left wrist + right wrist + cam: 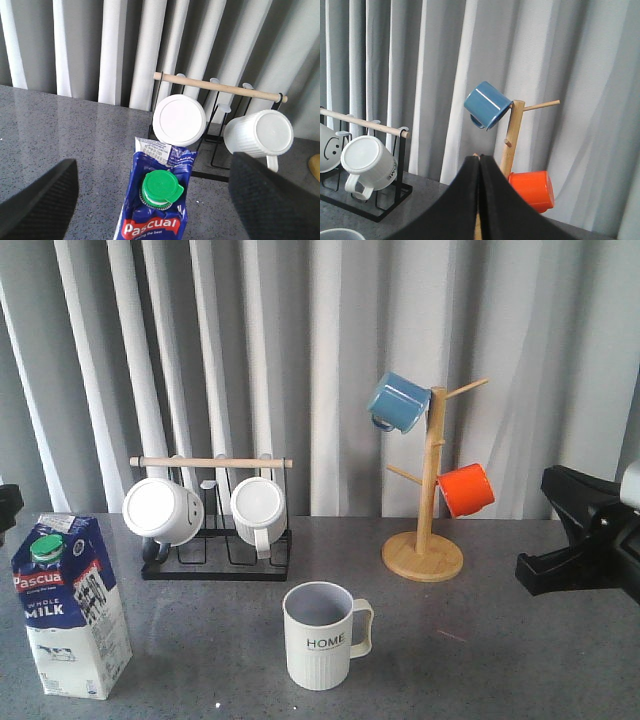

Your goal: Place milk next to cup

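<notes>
Soft even daylight, faint shadows, pale sheen on the table [55, 120] (wrist views slightly soft)

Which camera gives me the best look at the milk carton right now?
The front view: the whole milk carton shows, standing upright on the table, left of the HOME cup. The left wrist view shows only its top and green cap, between the open left gripper fingers. The right wrist view misses it.

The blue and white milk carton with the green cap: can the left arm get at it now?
Probably yes. The left gripper is open, its jaws spread to either side of the blue and white milk carton, and nothing stands between them.
</notes>
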### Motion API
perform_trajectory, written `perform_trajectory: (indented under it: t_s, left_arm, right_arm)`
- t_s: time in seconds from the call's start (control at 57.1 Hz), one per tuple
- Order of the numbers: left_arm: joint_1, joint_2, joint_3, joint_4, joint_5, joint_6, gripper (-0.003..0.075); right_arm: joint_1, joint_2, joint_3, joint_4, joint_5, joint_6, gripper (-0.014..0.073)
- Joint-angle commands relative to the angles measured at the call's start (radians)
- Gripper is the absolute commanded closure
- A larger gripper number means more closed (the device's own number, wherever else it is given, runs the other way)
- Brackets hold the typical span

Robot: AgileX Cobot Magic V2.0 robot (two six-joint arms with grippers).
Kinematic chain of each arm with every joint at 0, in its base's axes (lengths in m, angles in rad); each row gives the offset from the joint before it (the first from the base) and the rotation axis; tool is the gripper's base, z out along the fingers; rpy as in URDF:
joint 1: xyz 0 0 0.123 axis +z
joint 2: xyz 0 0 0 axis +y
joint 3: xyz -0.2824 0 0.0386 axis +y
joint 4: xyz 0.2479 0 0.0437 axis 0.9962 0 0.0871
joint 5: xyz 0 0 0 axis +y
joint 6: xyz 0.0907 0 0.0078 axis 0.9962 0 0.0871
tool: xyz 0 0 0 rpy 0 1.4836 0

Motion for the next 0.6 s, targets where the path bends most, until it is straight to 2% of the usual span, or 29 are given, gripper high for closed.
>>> perform_trajectory:
  t_s: [0.0,0.263,0.333,0.49,0.578]
  left_arm:
    - [-0.002,-0.017,-0.037,-0.004,-0.081,-0.006,0.0127]
    - [-0.002,-0.017,-0.037,-0.004,-0.081,-0.004,0.0127]
    - [-0.002,-0.013,-0.037,-0.003,-0.129,0.0,0.0127]
    - [-0.007,0.027,-0.037,0.0,-0.226,0.157,0.0115]
    - [-0.038,0.069,-0.037,-0.002,-0.246,0.18,0.0076]
  right_arm:
    - [-0.005,-0.02,-0.024,-0.002,-0.071,-0.001,0.0602]
    - [-0.005,-0.02,-0.024,-0.002,-0.071,-0.001,0.0602]
    - [-0.005,-0.02,-0.024,-0.002,-0.071,-0.001,0.0602]
    - [-0.005,-0.02,-0.024,-0.002,-0.07,-0.001,0.0602]
    - [-0.005,-0.02,-0.024,-0.002,-0.07,-0.001,0.0602]
